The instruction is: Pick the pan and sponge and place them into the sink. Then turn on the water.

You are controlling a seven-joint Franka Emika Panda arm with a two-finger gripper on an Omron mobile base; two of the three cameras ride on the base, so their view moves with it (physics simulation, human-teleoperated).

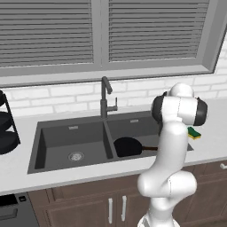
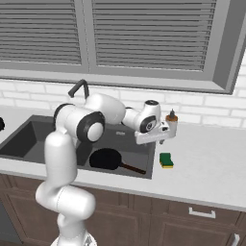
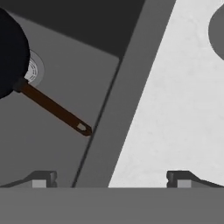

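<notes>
Pan (image 3: 9,52) upper left of hand view, in sink (image 1: 57,142) right basin; handle runs diagonally toward lower right, tip near basin wall. My gripper (image 3: 111,179) at bottom, jaws spread wide, empty, straddling sink rim and white desk (image 3: 175,109). Right base view adds sponge (image 2: 166,160) on desk, just right of sink.

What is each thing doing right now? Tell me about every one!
pan: lying in the sink's right basin, nothing holding it.
sponge: on the counter to the right of the sink, not picked up.
sink: left basin bare, right basin holds the pan.
faucet: off, no water running.
end effector: open, empty, above the sink's right edge.
window blinds: shut.
</notes>
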